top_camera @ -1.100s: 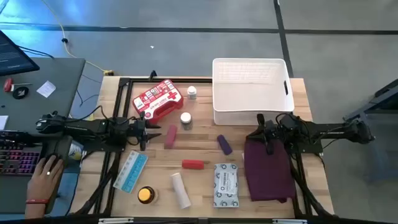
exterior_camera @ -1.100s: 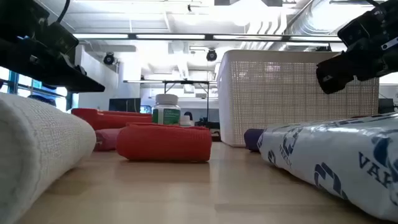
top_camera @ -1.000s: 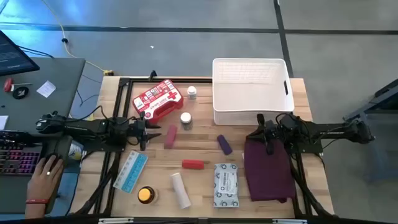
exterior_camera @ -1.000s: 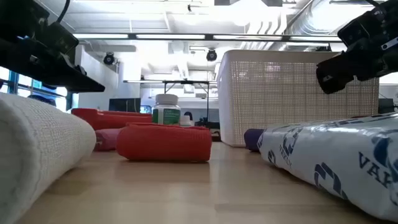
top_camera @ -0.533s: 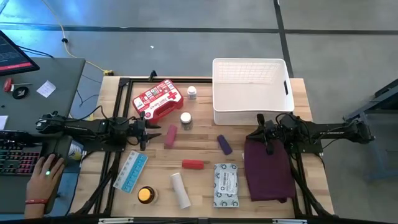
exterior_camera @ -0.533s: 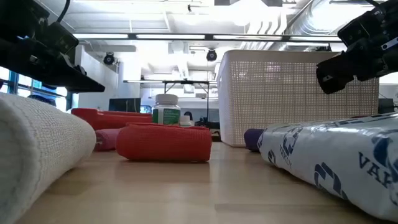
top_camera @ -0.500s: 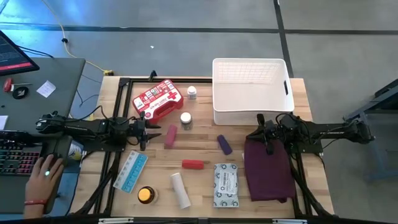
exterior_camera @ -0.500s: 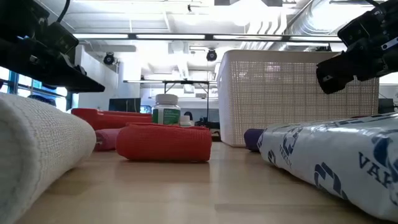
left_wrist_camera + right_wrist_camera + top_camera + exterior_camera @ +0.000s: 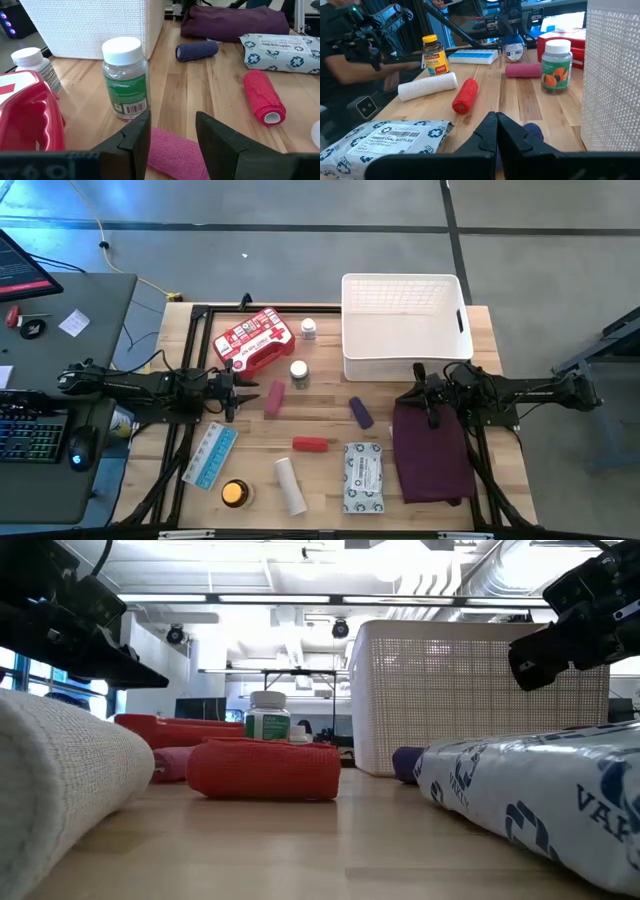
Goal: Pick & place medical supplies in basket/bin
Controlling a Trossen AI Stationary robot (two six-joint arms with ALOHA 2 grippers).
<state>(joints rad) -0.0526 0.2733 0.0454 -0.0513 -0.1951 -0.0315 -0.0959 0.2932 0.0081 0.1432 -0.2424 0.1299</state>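
My left gripper hangs open above the table's left half, just left of the pink roll and touching nothing. My right gripper is shut and raised near the basket's near wall, at the maroon cloth's far end. The white lattice basket stands at the far right. Lying on the wood are the red first-aid case, two small bottles, a purple roll, a red roll, a blue pill strip, an orange-lidded bottle, a white roll and a grey-white packet.
The maroon cloth lies flat at the near right, under the right arm. Black frame rails run along the table's left and far sides. A desk with a keyboard and mouse stands left of the table. Bare wood shows between the rolls in the middle.
Both arms have kept still. A person's hand that lay on the mouse at the desk left of the table has drawn back out of view.
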